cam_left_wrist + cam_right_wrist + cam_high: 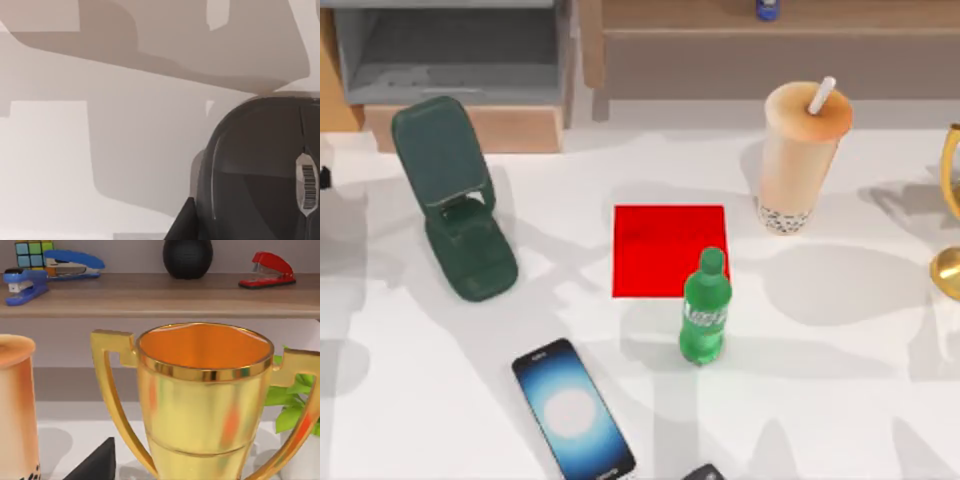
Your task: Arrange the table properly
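Two grippers, jaws I cannot tell. Wide white table spans the top view, carrying a bubble tea cup right of centre, dark green phone stand at left, smartphone near front, red mat, green bottle on its corner; gold trophy near the right wrist, black mouse near the left

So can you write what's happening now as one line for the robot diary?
bottle: upright, partly on red mat | phone: flat, off stand | trophy: near right wrist camera

White table under phone, bottle
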Robot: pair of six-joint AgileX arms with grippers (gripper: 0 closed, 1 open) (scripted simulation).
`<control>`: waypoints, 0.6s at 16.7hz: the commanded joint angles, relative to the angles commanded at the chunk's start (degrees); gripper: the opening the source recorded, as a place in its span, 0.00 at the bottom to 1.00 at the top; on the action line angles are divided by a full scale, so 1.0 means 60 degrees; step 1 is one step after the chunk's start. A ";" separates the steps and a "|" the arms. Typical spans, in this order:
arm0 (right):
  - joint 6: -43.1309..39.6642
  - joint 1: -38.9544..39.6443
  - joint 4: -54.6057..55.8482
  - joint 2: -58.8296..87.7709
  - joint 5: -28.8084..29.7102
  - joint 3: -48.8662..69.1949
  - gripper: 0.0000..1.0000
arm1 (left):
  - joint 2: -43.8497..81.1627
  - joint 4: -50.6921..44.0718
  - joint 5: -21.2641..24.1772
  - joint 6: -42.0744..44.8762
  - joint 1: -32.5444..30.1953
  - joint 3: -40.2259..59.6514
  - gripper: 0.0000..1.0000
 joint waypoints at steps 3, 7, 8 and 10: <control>0.0000 0.0000 0.0000 0.0000 0.0000 0.0000 1.00 | -0.0051 -0.0558 -0.0059 0.0012 -0.0207 0.0435 0.00; 0.0000 0.0000 0.0000 0.0000 0.0000 0.0000 1.00 | -0.0387 -0.1949 -0.0131 -0.0005 -0.0235 0.1541 0.00; 0.0000 0.0000 0.0000 0.0000 0.0000 0.0000 1.00 | -0.0489 -0.2312 -0.0122 -0.0013 -0.0194 0.1813 0.00; 0.0000 0.0000 0.0000 0.0000 0.0000 0.0000 1.00 | -0.0665 -0.2934 -0.0068 -0.0027 -0.0094 0.2271 0.00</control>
